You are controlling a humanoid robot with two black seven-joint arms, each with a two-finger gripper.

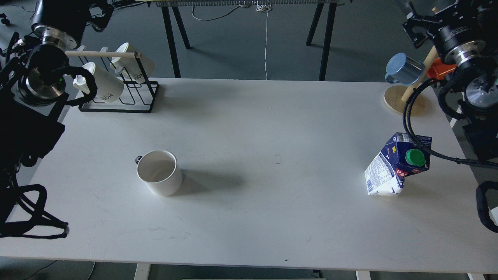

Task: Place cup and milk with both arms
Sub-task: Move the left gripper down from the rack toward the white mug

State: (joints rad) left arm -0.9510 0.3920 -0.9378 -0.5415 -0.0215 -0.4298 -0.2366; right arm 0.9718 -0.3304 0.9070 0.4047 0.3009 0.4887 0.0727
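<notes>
Standing apart: smooth cylindrical cup, creased gable-top milk; grippers' state indiscernible.

Soft, even daylight over my matte white table; the plain white cylindrical mug throws a long, blurred shadow rightward. My black arms sit underexposed, detail lost. Focus sharp centrally.

At nine o'clock our left arm runs off the edge, its gripper too dark to read. At two o'clock our right arm is cut off likewise, hiding most of the orange mug. Lettering on the milk is too small to read.
</notes>
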